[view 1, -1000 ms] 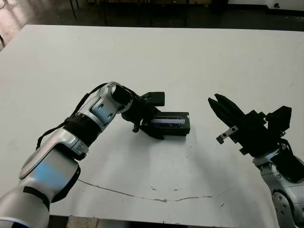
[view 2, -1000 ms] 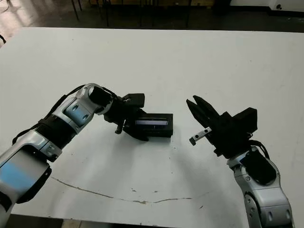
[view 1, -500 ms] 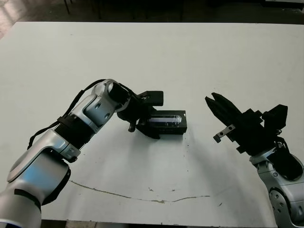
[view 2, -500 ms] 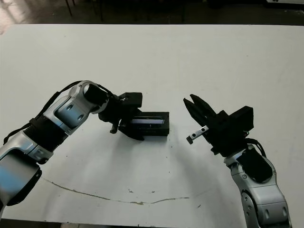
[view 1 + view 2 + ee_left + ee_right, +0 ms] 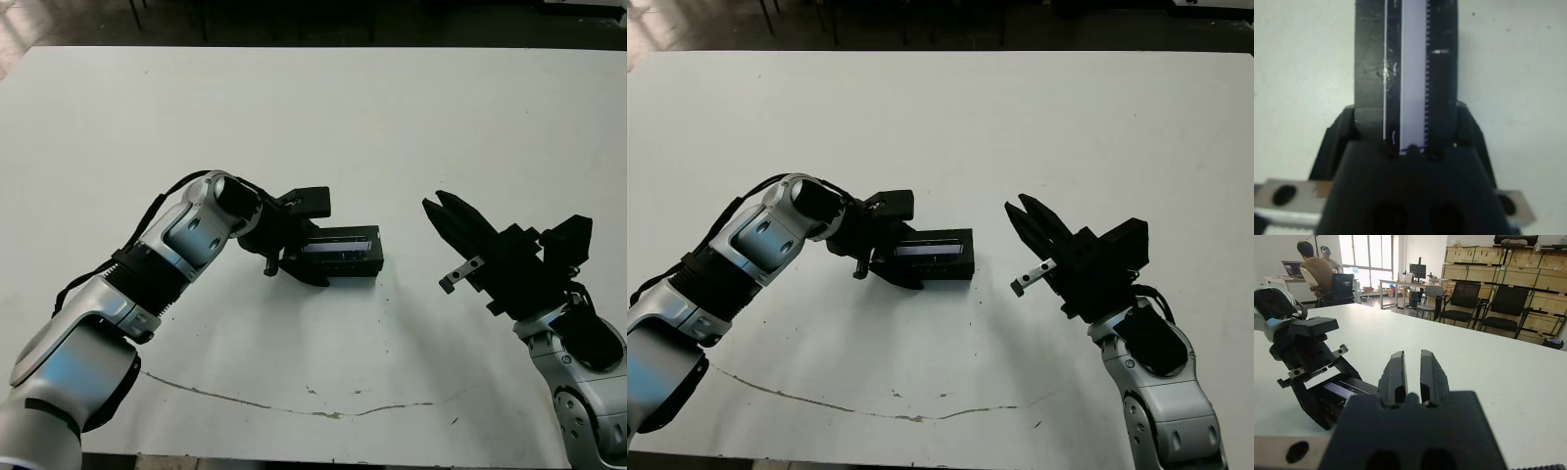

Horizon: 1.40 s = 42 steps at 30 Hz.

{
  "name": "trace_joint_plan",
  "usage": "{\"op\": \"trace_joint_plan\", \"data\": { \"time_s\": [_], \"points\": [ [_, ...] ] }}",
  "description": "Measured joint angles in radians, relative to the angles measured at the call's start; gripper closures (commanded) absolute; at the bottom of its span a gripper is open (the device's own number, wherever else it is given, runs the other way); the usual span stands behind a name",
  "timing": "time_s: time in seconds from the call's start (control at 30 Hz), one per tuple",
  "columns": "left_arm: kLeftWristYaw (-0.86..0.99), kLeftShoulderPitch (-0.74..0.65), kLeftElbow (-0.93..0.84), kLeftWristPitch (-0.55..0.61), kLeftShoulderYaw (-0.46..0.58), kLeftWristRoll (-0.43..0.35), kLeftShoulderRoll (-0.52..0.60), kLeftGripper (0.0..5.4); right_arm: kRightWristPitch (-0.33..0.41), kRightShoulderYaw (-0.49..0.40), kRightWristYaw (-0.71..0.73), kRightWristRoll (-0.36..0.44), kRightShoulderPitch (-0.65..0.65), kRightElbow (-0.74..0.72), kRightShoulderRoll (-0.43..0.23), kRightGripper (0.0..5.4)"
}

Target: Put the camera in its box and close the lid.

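White tabletop [image 5: 411, 127] is carrying the closed black box [image 5: 345, 262] near its middle, with the lid [image 5: 340, 244] sitting on top, its glossy window strip facing up. The left gripper [image 5: 312, 251] is clasping the box's left end, one of its fingers [image 5: 306, 275] pressing on the near side and the other on the far side. Well apart to the right, the right gripper [image 5: 440, 209] is hovering above the tabletop, its fingers [image 5: 1398, 374] standing narrow, nearly together, holding nothing.
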Motion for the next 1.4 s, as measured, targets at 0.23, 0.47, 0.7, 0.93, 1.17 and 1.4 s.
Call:
{"op": "trace_joint_plan", "data": {
  "time_s": [0.23, 0.47, 0.7, 0.93, 1.17, 1.4],
  "points": [
    [0.015, 0.028, 0.008, -0.152, 0.0, 0.0, 0.012, 0.83, -0.003, 0.0, 0.0, -0.001, 0.0, 0.001, 0.0, 5.4],
    [0.018, 0.017, 0.018, -0.129, 0.0, 0.0, -0.003, 0.02, -0.003, 0.0, 0.0, -0.001, 0.0, 0.001, 0.0, 5.4],
    [0.044, 0.014, 0.005, -0.14, -0.011, 0.01, -0.017, 0.02, -0.003, 0.0, -0.001, 0.0, 0.0, 0.001, 0.0, 5.4],
    [0.093, 0.077, -0.021, -0.197, 0.055, -0.014, -0.012, 0.02, -0.003, 0.0, -0.002, 0.0, 0.003, -0.001, 0.0, 5.4],
    [0.1, 0.184, -0.079, -0.252, 0.218, -0.084, 0.105, 0.02, -0.004, -0.004, 0.0, 0.001, 0.004, 0.001, 0.0, 5.4],
    [0.079, 0.28, -0.163, -0.265, 0.304, -0.136, 0.185, 0.02, -0.018, -0.002, 0.007, 0.0, -0.001, 0.009, -0.001, 5.4]
  ]
}}
